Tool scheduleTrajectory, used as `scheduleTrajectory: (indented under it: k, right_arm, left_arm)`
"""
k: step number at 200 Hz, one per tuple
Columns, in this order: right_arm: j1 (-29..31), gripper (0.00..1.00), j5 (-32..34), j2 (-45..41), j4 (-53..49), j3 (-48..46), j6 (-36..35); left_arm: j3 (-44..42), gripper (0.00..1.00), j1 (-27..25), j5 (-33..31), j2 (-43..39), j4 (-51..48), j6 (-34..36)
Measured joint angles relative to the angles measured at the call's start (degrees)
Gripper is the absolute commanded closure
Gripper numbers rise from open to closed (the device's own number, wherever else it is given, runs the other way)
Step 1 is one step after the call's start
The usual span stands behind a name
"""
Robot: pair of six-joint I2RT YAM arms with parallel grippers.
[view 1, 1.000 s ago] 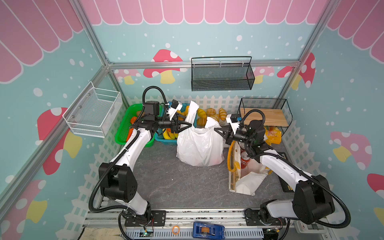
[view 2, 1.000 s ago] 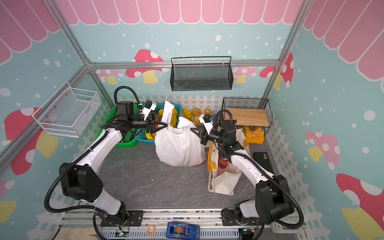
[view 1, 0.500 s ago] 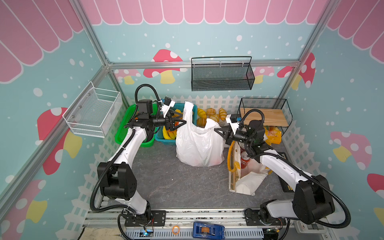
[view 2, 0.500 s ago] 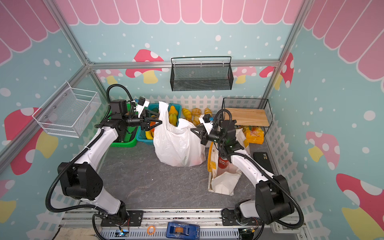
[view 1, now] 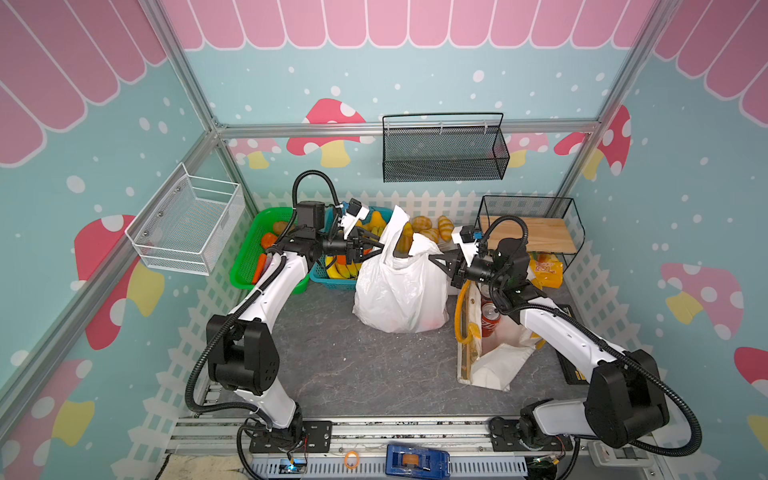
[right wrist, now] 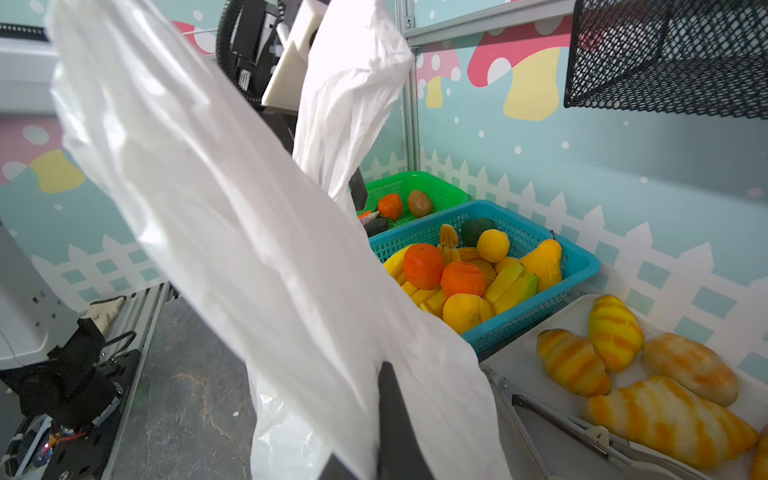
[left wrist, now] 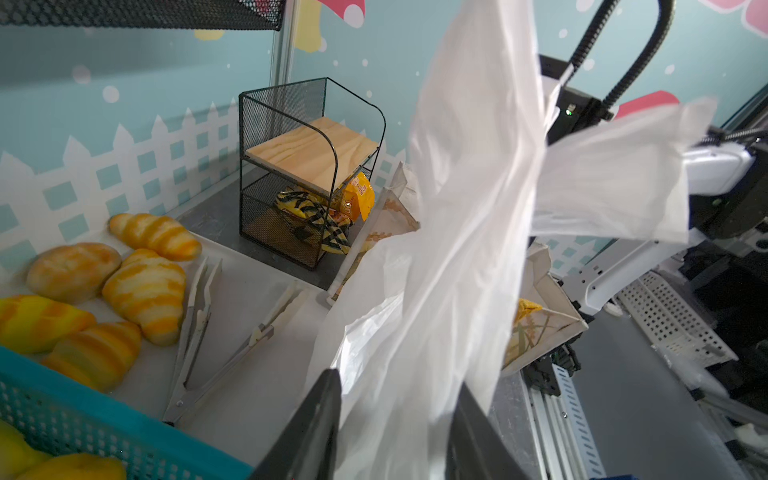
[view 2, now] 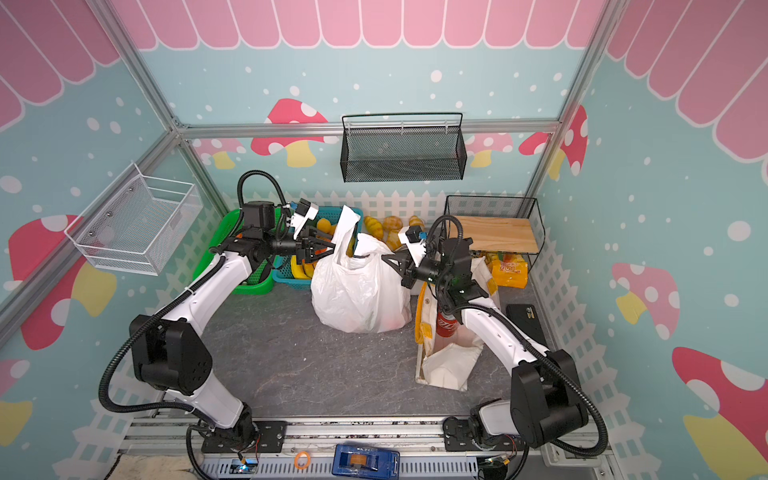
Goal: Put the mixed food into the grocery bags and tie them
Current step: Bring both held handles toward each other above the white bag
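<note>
Right tool [view 1: 435, 259] clenched on 1 handle of the upright plastic bag [view 1: 399, 291]; left tool [view 1: 372, 245] half-open astride the other upstanding handle, grip unclear.

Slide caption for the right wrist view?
Right gripper pinches a handle of the white plastic bag; teal fruit basket and croissant tray lie beyond.

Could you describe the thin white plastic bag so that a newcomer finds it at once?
Look at the middle of the grey tabletop, close to the teal fruit basket. The white plastic bag stands there, bulging and crinkly, both handles sticking up. Unlike the stiff tote beside it, it has no yellow handles.
</note>
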Motion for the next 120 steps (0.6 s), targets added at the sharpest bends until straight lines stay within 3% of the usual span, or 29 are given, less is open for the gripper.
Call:
scheduleTrajectory:
  k: [26, 72, 120]
  right_arm:
    - [-1.4, 1.0, 1.6, 1.5, -0.9, 2.0, 5.8]
    - [-2.5, 1.0, 3.4, 2.5, -1.1, 2.0, 16.4]
    - [-2.5, 1.0, 3.7, 3.7, -3.1, 2.1, 19.8]
  left_arm:
    - [-2.4, 1.0, -0.2, -2.0, -3.3, 0.0, 1.6]
    - [-4.4, 1.0, -5.2, -11.1, -11.2, -5.5, 12.2]
    - [1.1, 1.0, -15.7, -26.0, -9.4, -17.7, 27.1]
